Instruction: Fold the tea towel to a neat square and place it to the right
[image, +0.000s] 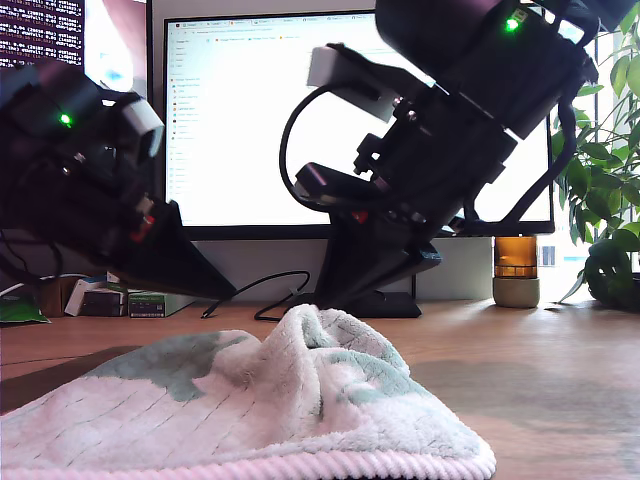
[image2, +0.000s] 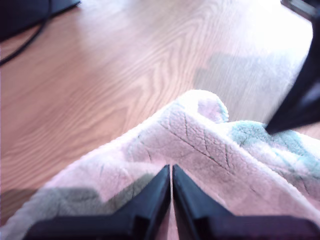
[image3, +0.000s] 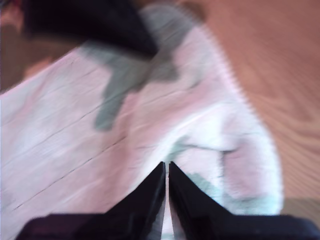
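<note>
The tea towel (image: 300, 400) lies bunched on the wooden table in the foreground, off-white plush with mint-green patches and a pink ribbed edge, rising to a peak in the middle. My first gripper (image: 226, 293) comes in from the exterior view's left, shut, its tips just behind the towel. In the first wrist view it (image2: 171, 169) hovers over the towel (image2: 210, 150), with no cloth seen between the jaws. My second gripper (image: 324, 298) reaches down from the exterior view's right to the peak. It (image3: 166, 165) is shut over the towel (image3: 75, 150).
A lit monitor (image: 240, 120) on a dark stand stands behind the arms, with a black cable (image: 255, 290) on the table. An amber jar (image: 516, 270) and a leafy plant (image: 610, 200) stand at the exterior view's right. Small boxes (image: 120, 300) sit at its left.
</note>
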